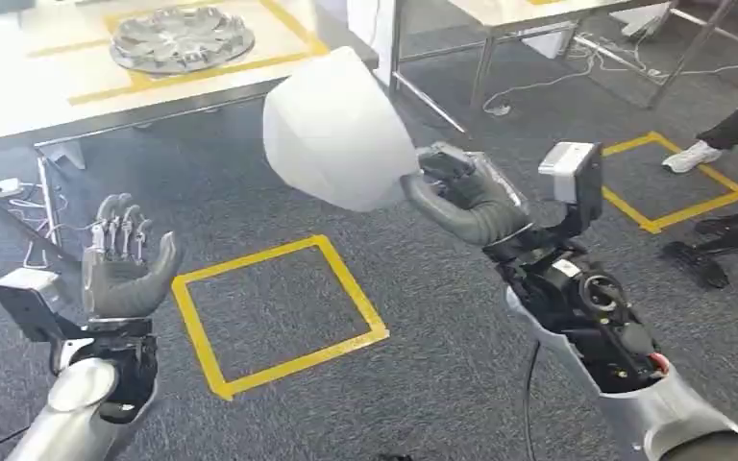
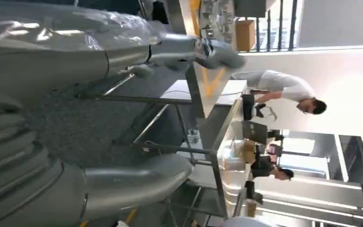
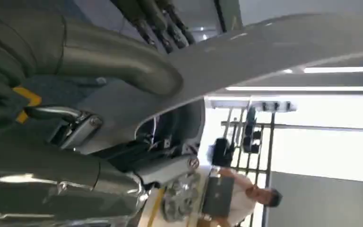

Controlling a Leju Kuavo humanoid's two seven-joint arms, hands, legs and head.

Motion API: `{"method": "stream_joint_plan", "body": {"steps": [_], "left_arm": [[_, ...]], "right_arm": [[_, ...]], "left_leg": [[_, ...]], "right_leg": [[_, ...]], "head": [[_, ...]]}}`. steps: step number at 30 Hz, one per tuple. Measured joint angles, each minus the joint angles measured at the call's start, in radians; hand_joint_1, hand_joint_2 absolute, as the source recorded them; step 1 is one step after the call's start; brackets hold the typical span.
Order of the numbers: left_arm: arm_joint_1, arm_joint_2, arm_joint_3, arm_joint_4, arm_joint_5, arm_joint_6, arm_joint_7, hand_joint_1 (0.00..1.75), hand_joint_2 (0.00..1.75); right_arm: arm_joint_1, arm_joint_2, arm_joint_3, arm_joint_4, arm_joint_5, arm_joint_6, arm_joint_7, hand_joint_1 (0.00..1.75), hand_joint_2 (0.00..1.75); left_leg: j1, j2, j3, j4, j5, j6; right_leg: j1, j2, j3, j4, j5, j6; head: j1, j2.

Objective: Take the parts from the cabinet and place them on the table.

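Observation:
My right hand (image 1: 461, 197) grips a large white rounded shell part (image 1: 338, 130) by its edge and holds it in the air above the dark carpet. In the right wrist view the same white part (image 3: 264, 52) runs as a broad curved panel past my thumb (image 3: 118, 61). My left hand (image 1: 127, 259) is raised palm up at the lower left, fingers spread, holding nothing; its fingers (image 2: 123, 182) show in the left wrist view. A silver wheel cover (image 1: 182, 38) lies on the white table (image 1: 19, 96) at the upper left, inside yellow tape lines.
A yellow tape square (image 1: 274, 312) marks the carpet between my arms, another (image 1: 682, 182) lies at the right. A person's shoe (image 1: 690, 156) and leg stand at the right edge. Cables (image 1: 577, 62) trail under a second table (image 1: 500, 14) at the back. A person stands at a table.

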Motion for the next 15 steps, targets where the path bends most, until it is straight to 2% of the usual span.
{"method": "stream_joint_plan", "body": {"steps": [1, 2, 3, 4, 5, 6, 7, 8, 9, 10, 11, 12, 13, 14, 15], "left_arm": [[0.001, 0.0, 0.0, 0.0, 0.0, 0.0, 0.0, 0.0, 1.75], [0.001, 0.0, 0.0, 0.0, 0.0, 0.0, 0.0, 0.0, 1.75], [0.002, 0.001, 0.0, 0.0, 0.0, 0.0, 0.0, 0.0, 1.75], [0.003, 0.002, 0.0, 0.0, 0.0, 0.0, 0.0, 0.0, 1.75], [0.004, 0.002, 0.0, 0.0, 0.0, 0.0, 0.0, 0.0, 1.75], [0.004, 0.003, 0.0, 0.0, 0.0, 0.0, 0.0, 0.0, 1.75], [0.004, 0.003, 0.0, 0.0, 0.0, 0.0, 0.0, 0.0, 1.75], [0.004, 0.004, 0.0, 0.0, 0.0, 0.0, 0.0, 0.0, 1.75], [0.004, 0.004, 0.0, 0.0, 0.0, 0.0, 0.0, 0.0, 1.75], [0.004, 0.004, 0.0, 0.0, 0.0, 0.0, 0.0, 0.0, 1.75], [0.006, 0.005, 0.0, 0.001, 0.0, 0.0, 0.0, 0.0, 1.75], [0.005, 0.007, -0.001, 0.002, 0.001, 0.0, 0.001, 0.0, 1.75], [0.008, 0.007, -0.002, 0.001, 0.002, 0.0, 0.0, 0.0, 1.75], [0.008, 0.007, -0.002, 0.001, 0.002, 0.0, 0.0, 0.0, 1.75], [0.005, 0.007, -0.002, 0.001, 0.002, 0.0, 0.0, 0.0, 1.75]], "right_arm": [[-0.002, 0.0, 0.0, -0.002, 0.0, 0.0, -0.001, 1.75, 1.75], [-0.003, 0.0, -0.001, -0.004, 0.0, 0.0, -0.002, 1.75, 1.75], [-0.002, 0.0, 0.0, -0.004, 0.0, 0.0, -0.002, 1.75, 1.75], [0.0, 0.0, 0.002, -0.004, 0.0, 0.0, 0.0, 1.75, 1.75], [0.0, 0.0, 0.002, -0.004, 0.0, 0.001, 0.0, 1.75, 1.75], [0.0, 0.0, 0.002, -0.004, 0.0, 0.001, 0.0, 1.75, 1.75], [0.0, 0.0, 0.002, -0.004, 0.0, 0.0, 0.0, 1.75, 1.75], [0.0, 0.0, 0.003, -0.004, 0.0, 0.001, 0.0, 1.75, 1.75], [0.0, 0.0, 0.003, -0.004, 0.0, 0.0, 0.0, 1.75, 1.75], [0.0, 0.0, 0.003, -0.004, 0.0, 0.0, 0.0, 1.75, 1.75], [0.001, 0.0, 0.003, -0.003, 0.0, 0.0, 0.0, 1.75, 1.75], [0.002, 0.0, 0.005, -0.001, 0.0, 0.0, 0.001, 1.75, 1.75], [0.0, 0.0, 0.006, -0.001, 0.0, 0.0, 0.002, 1.75, 1.75], [-0.002, 0.0, 0.006, -0.002, 0.0, 0.0, 0.001, 1.75, 1.75], [-0.003, 0.0, 0.005, -0.002, 0.0, 0.0, 0.0, 1.75, 1.75]], "left_leg": [[0.003, 0.004, -0.053, 0.093, 0.04, -0.002], [0.003, 0.007, -0.123, 0.197, 0.065, -0.006], [0.003, 0.01, -0.189, 0.275, 0.047, -0.012], [0.005, 0.011, -0.242, 0.315, -0.002, -0.017], [0.005, 0.013, -0.282, 0.324, -0.069, -0.017], [0.005, 0.015, -0.307, 0.311, -0.123, -0.016], [0.005, 0.015, -0.32, 0.271, -0.145, -0.014], [0.005, 0.015, -0.319, 0.206, -0.122, -0.013], [0.005, 0.016, -0.311, 0.13, -0.056, -0.01], [0.004, 0.017, -0.302, 0.05, 0.05, -0.005], [-0.001, 0.019, -0.3, -0.023, 0.182, 0.0], [-0.002, 0.017, -0.292, -0.013, 0.178, 0.007], [-0.004, 0.012, -0.288, -0.017, 0.202, 0.012], [0.002, 0.013, -0.283, -0.02, 0.214, 0.019], [0.002, 0.013, -0.27, -0.017, 0.213, 0.021]], "right_leg": [[-0.002, 0.002, 0.012, -0.008, -0.01, -0.006], [-0.004, 0.0, 0.028, -0.013, -0.02, -0.01], [-0.004, 0.0, 0.043, -0.016, -0.03, -0.011], [-0.005, 0.001, 0.059, -0.019, -0.044, -0.012], [-0.006, 0.002, 0.078, -0.019, -0.06, -0.012], [-0.006, 0.003, 0.097, -0.019, -0.075, -0.012], [-0.006, 0.004, 0.12, -0.02, -0.093, -0.012], [-0.007, 0.005, 0.142, -0.02, -0.109, -0.01], [-0.008, 0.005, 0.161, -0.02, -0.125, -0.007], [-0.008, 0.005, 0.177, -0.02, -0.14, -0.003], [-0.004, 0.007, 0.185, -0.018, -0.153, 0.002], [-0.001, 0.013, 0.187, -0.018, -0.169, 0.01], [0.0, 0.011, 0.198, -0.019, -0.183, 0.015], [0.002, 0.012, 0.205, 0.003, -0.175, 0.02], [0.002, 0.012, 0.198, 0.022, -0.17, 0.027]], "head": [[0.0, 0.0], [-0.005, 0.0], [-0.009, 0.0], [-0.012, 0.0], [-0.014, 0.0], [-0.015, 0.0], [-0.018, 0.0], [-0.02, 0.0], [-0.023, 0.0], [-0.025, 0.0], [-0.031, 0.0], [-0.034, 0.0], [-0.031, 0.0], [-0.027, 0.0], [-0.024, 0.0]]}}
